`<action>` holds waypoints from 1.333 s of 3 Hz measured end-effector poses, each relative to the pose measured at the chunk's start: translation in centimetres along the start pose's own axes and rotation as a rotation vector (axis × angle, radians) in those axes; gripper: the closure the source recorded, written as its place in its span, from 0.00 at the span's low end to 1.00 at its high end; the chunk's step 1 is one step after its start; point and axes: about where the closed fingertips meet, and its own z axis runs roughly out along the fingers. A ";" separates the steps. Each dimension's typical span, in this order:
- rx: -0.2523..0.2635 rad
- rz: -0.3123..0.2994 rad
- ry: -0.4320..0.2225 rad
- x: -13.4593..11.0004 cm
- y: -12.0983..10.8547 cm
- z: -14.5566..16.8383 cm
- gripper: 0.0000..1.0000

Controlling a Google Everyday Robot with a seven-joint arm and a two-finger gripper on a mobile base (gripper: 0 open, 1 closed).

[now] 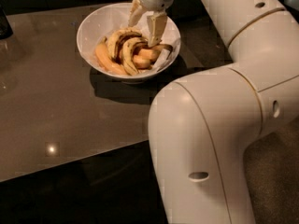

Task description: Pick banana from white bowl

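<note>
From where I stand, the bulky, glossy white robot arm (210, 139) fills the right side of the scene. Its thick rounded links rise from the near corner and fold back over the table. The wide, polished grey-brown table (46, 101) takes up the rest, and its sheen catches a small spot of light near the front edge.

Towards the far side sits the large, round, plain white bowl (91, 29) with sloping sides, throwing a dark shadow on the tabletop in front of it. A heap of bananas lies inside. The long, slim, strongly curved pale-yellow banana (127, 56) with brown speckles and a dark edge line lies in the middle of that heap, inside the bowl, arching down towards the near wall. A plump, smooth orange-yellow banana (105, 59) lies along its outer side. A yellow banana with a broad black streak (120, 38) rests just behind it.

The cream-coloured two-finger gripper (142, 31) hangs over the far half of the bowl, pointing down. Its jaws are spread apart and grip nothing, with only the bowl's white wall showing between them. One fingertip (153, 42) comes down to the top of the heap, but I cannot tell whether it touches.
</note>
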 end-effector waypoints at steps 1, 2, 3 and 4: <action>-0.010 -0.001 -0.004 -0.1 0.2 0.3 0.41; -0.034 -0.002 -0.003 0.2 0.4 1.2 0.46; -0.052 -0.005 -0.002 0.5 0.4 2.0 0.45; -0.060 -0.007 0.000 0.7 0.3 2.4 0.45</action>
